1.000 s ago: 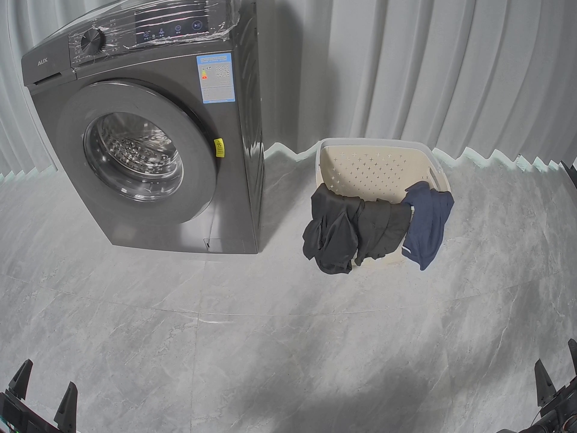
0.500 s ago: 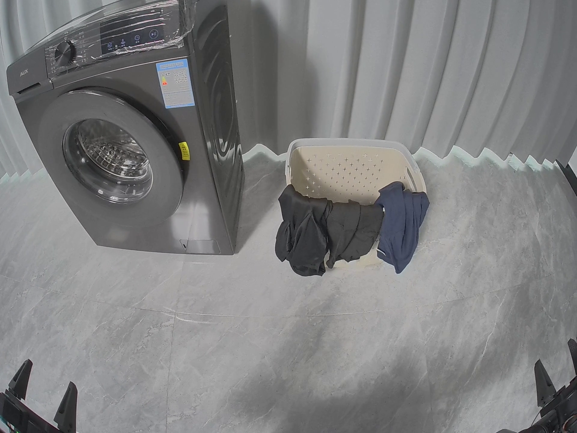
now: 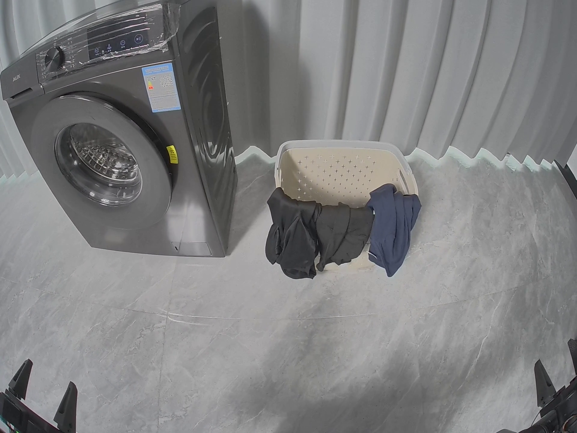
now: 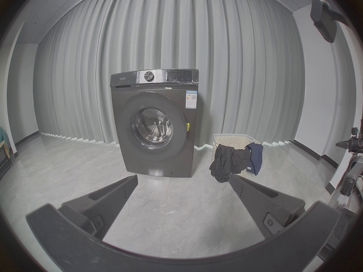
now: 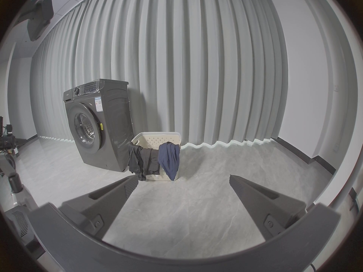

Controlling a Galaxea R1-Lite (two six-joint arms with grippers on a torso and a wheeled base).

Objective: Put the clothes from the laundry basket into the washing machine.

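Both grippers hang high over the grey floor [image 3: 300, 344], each spread wide and holding nothing. The left gripper [image 4: 183, 178] has its dark fingers [image 4: 109, 201] well apart, with bare floor showing between them. The right gripper [image 5: 183, 178] is parted just as far.

The washer [image 3: 114, 151] stands well ahead of the left fingers, its round door shut. The basket [image 3: 345, 147] sits on the floor just beside the washer's right flank, far ahead of both pairs of fingers: forward and to the right of the left pair, forward and to the left of the right pair.

A black garment [image 3: 300, 236] is draped over the basket's near rim and reaches down to the floor. A blue garment [image 3: 390, 227] hangs over the near right corner, touching the black one.

A pale pleated curtain [image 3: 390, 61] runs behind washer and basket.
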